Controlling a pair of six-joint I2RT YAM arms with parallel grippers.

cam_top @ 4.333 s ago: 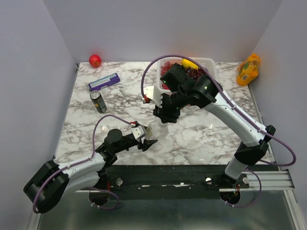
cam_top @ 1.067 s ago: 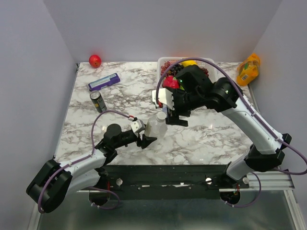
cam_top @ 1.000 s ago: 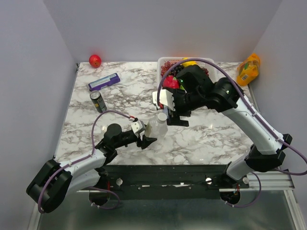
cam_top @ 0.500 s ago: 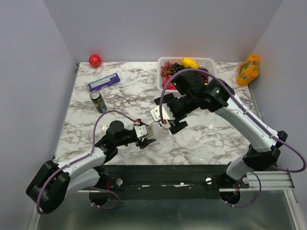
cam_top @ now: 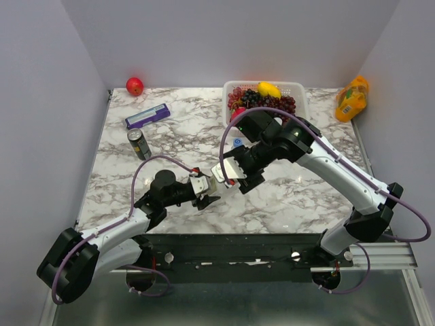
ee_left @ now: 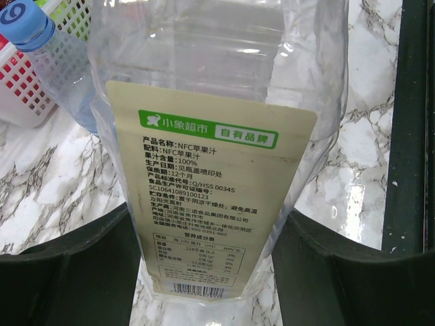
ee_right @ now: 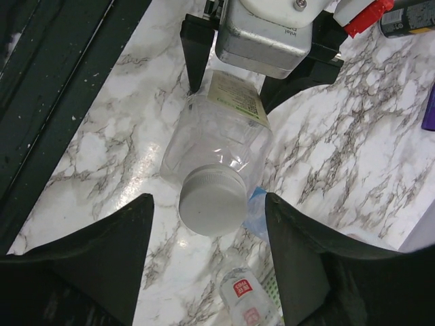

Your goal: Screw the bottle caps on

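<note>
My left gripper (cam_top: 206, 192) is shut on the base of a clear bottle with a yellow-green label (ee_left: 211, 170) and holds it tilted over the table. A white cap (ee_right: 212, 200) sits on this bottle's neck. My right gripper (cam_top: 234, 175) is open, with one finger on each side of the cap, not touching it. In the top view it hides the bottle. A blue-capped, blue-labelled bottle (ee_left: 24, 24) stands behind it and also shows in the top view (cam_top: 236, 144). A third clear bottle with a red-marked label stands nearby.
A white fruit basket (cam_top: 301, 95) stands at the back centre. An orange-yellow bag is at the back right. A dark can (cam_top: 139, 144), a purple box (cam_top: 147, 116) and a red apple (cam_top: 134, 85) are at the left and back left.
My right gripper has opened wider and turned to sit open around the bottle's cap. The left gripper has kept hold of the bottle, shifting it slightly.
</note>
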